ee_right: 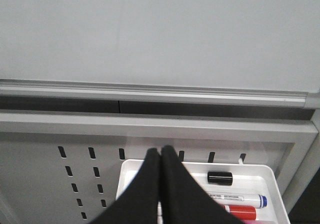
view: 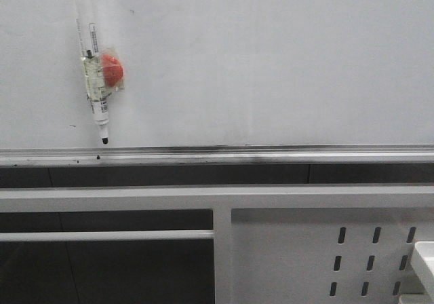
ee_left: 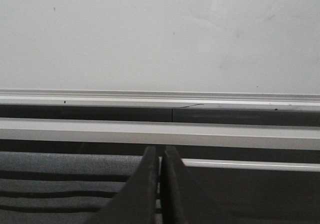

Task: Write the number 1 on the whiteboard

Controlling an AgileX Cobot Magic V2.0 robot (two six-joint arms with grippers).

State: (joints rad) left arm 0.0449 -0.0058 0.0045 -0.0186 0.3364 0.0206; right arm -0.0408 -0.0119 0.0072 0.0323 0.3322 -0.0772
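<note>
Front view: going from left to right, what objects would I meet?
Clear-barrelled marker pen with black cap stuck to the large glossy whiteboard → red round holder behind it → white perforated metal frame panel → white tray corner.

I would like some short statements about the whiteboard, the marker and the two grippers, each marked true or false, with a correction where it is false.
1. A clear-barrelled marker hangs on the whiteboard, tip downward. True.
2. A number 1 is already drawn on the board. False: only tiny specks show, no stroke.
3. The left gripper holds the marker. False: its fingers are shut on nothing.
4. The right gripper is shut, above a white tray. True.
5. The tray holds a loose black cap. True.
6. The hanging marker has its cap over the tip. False: the tip is bare.
</note>
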